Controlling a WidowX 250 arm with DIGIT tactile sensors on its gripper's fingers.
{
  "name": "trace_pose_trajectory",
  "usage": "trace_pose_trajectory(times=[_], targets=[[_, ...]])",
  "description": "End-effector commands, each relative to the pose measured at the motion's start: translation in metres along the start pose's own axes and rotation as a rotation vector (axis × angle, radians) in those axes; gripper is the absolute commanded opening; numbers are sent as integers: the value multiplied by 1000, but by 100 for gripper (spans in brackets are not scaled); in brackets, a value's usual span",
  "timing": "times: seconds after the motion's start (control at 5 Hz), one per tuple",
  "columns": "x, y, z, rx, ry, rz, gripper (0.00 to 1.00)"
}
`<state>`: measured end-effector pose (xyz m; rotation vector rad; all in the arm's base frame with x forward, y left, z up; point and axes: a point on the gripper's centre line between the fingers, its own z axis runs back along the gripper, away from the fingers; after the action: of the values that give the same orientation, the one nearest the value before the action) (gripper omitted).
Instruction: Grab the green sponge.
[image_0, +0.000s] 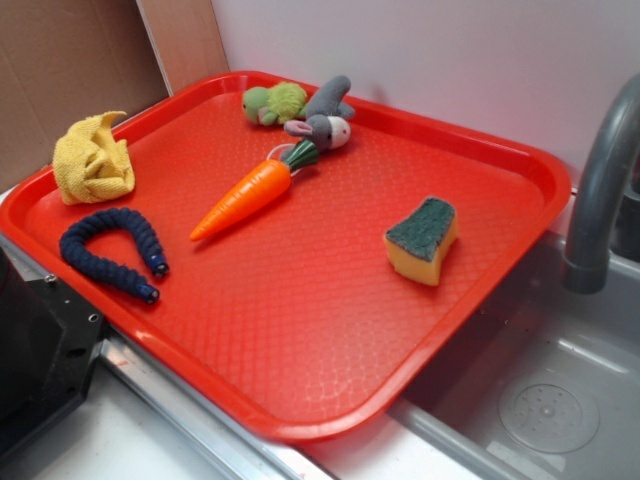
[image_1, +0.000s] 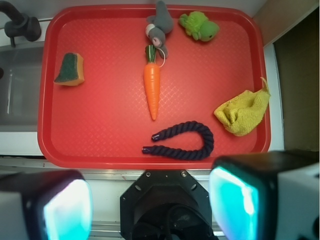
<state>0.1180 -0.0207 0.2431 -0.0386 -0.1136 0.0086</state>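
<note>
Currently the gripper (image_1: 150, 207) hangs high off the near edge of the red tray (image_1: 100, 145) with its fingers spread wide and empty, presumably to survey, while the green sponge (image_1: 70, 70) lies alone near the tray's sink-side edge, well apart from the carrot (image_1: 152, 90)
</note>
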Motion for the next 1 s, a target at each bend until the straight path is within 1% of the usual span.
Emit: trace_pose_trajectory(times=[0.0,0.2,0.4,0.6,0.8], targets=[[0,0,0,0,0,0,100],[28,-24,-15,127,33,62,100],[69,-40,-42,94,-79,150,100],[87,-54,-81,70,-4,-13,100],[87,-54,-81,70,-4,-13,100]])
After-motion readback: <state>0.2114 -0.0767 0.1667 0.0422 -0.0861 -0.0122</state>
